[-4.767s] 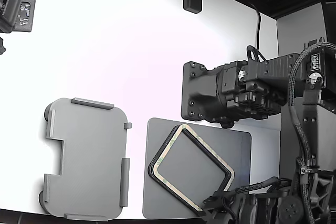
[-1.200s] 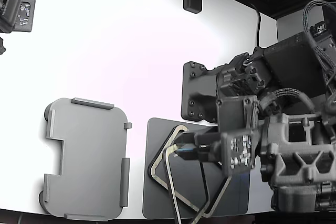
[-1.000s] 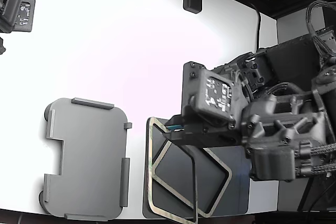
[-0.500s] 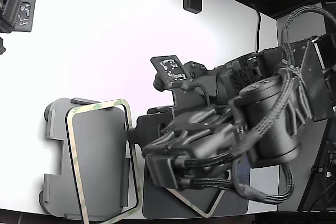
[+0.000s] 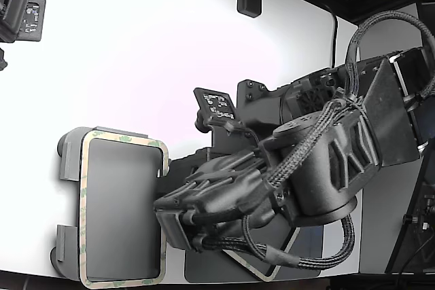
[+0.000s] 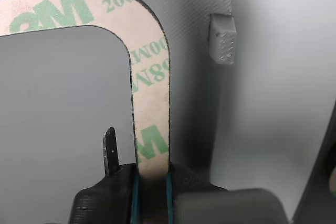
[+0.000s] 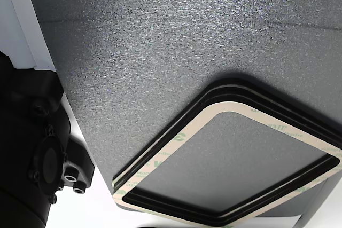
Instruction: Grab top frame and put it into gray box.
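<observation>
One top frame lies over one gray box near the desk's front edge; the gripper's fingers pinch its rim.

I record the top frame as beige-tan with green blotches, which the wrist view resolves into green printed lettering on a pale pink-beige face with a thin dark outer edge. The gray box beneath it reads light gray and plain, its small side tab finely dotted, and the table is white. In the other view I note a dark gray, fine-grained speckled mat carrying a beige frame edged in black with faint green print, and the gripper is black with teal lines at its jaws.
</observation>
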Available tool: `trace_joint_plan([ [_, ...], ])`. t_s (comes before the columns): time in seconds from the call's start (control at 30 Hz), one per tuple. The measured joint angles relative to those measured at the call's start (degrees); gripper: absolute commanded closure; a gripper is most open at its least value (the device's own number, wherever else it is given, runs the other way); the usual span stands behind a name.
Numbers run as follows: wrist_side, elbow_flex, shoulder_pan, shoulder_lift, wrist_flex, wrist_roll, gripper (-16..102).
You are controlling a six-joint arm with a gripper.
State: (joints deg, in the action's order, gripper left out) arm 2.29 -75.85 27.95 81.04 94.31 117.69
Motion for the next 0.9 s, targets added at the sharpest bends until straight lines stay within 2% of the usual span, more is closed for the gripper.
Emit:
trace_joint_plan([
  [0.9,-4.1,2.0,-1.8,-4.4,0.0,1.2,99],
])
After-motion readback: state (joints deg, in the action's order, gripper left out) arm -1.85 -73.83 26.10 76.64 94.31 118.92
